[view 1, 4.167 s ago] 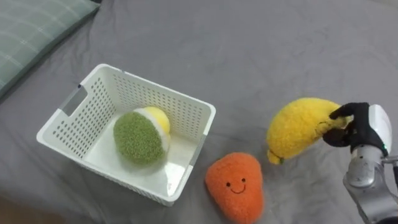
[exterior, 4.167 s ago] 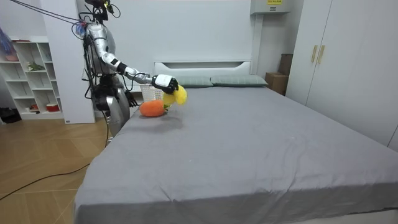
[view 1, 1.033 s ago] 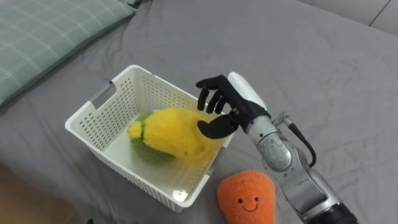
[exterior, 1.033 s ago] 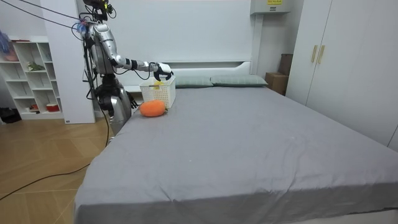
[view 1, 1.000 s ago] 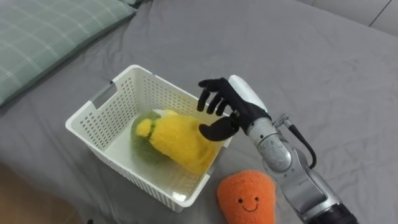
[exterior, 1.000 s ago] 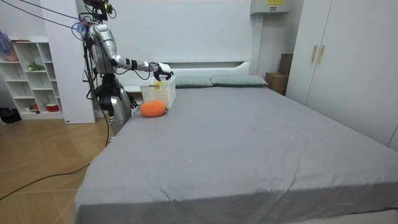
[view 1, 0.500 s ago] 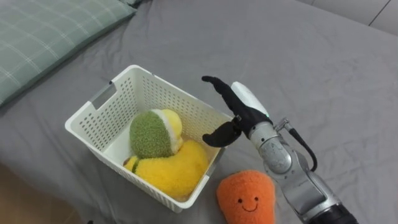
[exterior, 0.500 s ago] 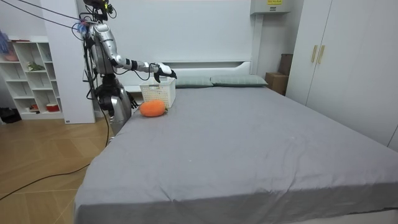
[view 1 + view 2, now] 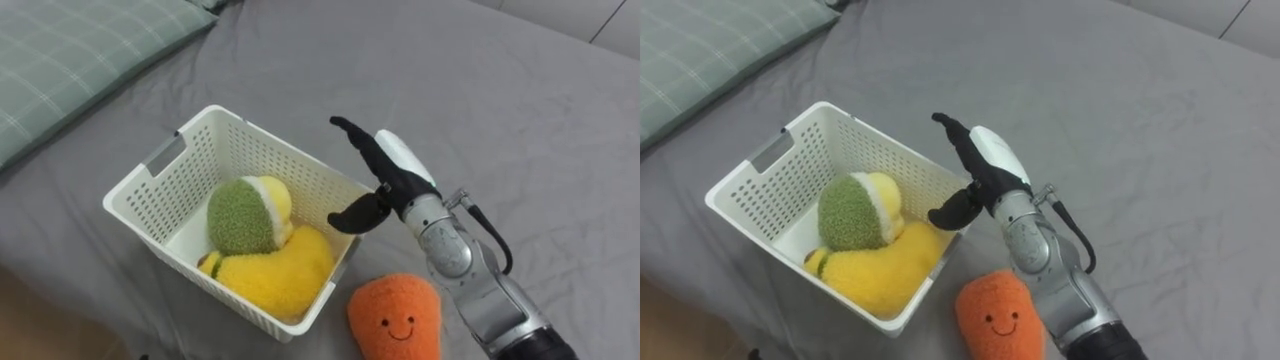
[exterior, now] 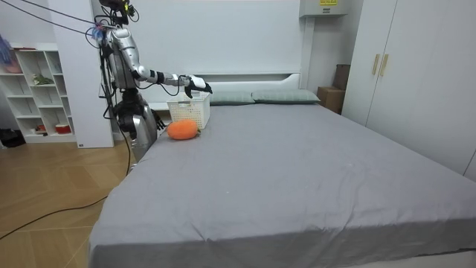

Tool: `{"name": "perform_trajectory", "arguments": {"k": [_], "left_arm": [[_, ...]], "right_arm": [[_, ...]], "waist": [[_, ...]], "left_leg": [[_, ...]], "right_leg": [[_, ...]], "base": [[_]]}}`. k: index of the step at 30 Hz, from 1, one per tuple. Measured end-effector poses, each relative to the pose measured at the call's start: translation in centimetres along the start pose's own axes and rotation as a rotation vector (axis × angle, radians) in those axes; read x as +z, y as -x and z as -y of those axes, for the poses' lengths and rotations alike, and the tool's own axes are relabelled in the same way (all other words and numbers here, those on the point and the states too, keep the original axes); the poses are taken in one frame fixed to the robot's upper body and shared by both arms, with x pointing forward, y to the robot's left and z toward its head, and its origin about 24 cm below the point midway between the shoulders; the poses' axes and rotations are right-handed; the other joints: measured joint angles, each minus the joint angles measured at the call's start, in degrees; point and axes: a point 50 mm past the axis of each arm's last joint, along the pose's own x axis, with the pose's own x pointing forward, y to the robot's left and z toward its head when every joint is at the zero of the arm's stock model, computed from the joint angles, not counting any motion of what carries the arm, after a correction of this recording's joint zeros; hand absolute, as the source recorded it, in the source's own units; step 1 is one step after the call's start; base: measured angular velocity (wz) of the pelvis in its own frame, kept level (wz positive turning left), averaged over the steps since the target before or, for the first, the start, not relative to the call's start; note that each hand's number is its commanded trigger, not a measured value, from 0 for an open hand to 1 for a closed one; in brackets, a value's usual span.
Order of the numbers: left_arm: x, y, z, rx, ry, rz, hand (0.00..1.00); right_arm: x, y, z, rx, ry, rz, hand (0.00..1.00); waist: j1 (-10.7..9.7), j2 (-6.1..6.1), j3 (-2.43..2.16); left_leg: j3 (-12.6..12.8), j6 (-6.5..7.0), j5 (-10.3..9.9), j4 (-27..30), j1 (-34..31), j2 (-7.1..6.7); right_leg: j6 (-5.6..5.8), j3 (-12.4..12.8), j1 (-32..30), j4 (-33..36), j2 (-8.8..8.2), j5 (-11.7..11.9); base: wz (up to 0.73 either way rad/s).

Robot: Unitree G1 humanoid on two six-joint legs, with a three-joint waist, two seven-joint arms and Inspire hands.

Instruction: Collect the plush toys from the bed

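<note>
White plastic basket (image 9: 258,131) sits on the grey bed sheet (image 9: 520,120), near the green checked pillow (image 9: 70,60). Yellow plush banana (image 9: 275,278) lies inside along the near wall, touching the green-and-yellow plush ball (image 9: 240,215) behind it. Orange plush carrot (image 9: 395,322) lies on the sheet just beside the basket's near right corner. Right hand (image 9: 392,178) hovers over the basket's right rim, fingers straight and spread, holding nothing. Room view: robot stands at the bedside, right arm stretched over the basket.
</note>
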Motion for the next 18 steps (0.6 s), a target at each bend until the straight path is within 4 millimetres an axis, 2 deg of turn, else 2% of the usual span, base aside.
{"name": "perform_trajectory", "arguments": {"k": [6, 7, 13, 16, 18], "left_arm": [[-0.5, 0.0, 0.2, -0.017, 0.006, -0.020, 0.00], [-0.5, 0.0, 0.2, -0.016, 0.011, -0.020, 0.00], [-1.2, 0.2, 0.1, 0.000, 0.043, -0.042, 0.00], [-1.6, 0.4, 0.2, 0.003, 0.062, -0.056, 0.00], [-1.9, 0.5, 0.4, 0.002, 0.070, -0.058, 0.00]], "right_arm": [[-0.7, 0.4, 0.3, -0.021, -0.061, -0.021, 0.00], [-0.8, 0.4, 0.4, -0.026, -0.072, -0.023, 0.00], [-2.4, 1.5, 1.8, -0.124, -0.205, -0.059, 0.00], [-3.9, 2.7, 1.8, -0.162, -0.258, -0.114, 0.00], [-4.9, 3.5, 1.4, -0.174, -0.284, -0.154, 0.00]], "waist": [[-0.9, -0.10, -0.07], [-1.7, -0.13, -0.10], [-3.4, 0.03, -0.27], [-4.0, 0.67, -0.60], [-4.0, 1.50, -0.81]], "left_leg": [[1.2, 0.00, 0.0, -0.2, 0.6, 0.11], [1.2, 0.00, 0.0, -0.1, 0.6, 0.09], [1.5, 0.02, 0.0, -0.1, 0.8, 0.09], [2.1, 0.03, 0.0, -0.2, 1.0, 0.17], [2.9, 0.07, -0.1, -0.3, 1.5, 0.26]], "right_leg": [[-0.01, 0.6, 0.2, 0.0, 0.05, 0.0], [-0.01, 0.8, 0.3, 0.1, 0.05, 0.0], [-0.01, 1.2, 0.2, 0.2, 0.05, 0.0], [-0.01, 1.4, 0.3, 0.1, 0.05, 0.0], [-0.01, 2.5, 0.3, 0.2, 0.14, 0.0]], "base": [[-0.08], [0.00], [-0.01], [-0.08], [-0.18]]}}
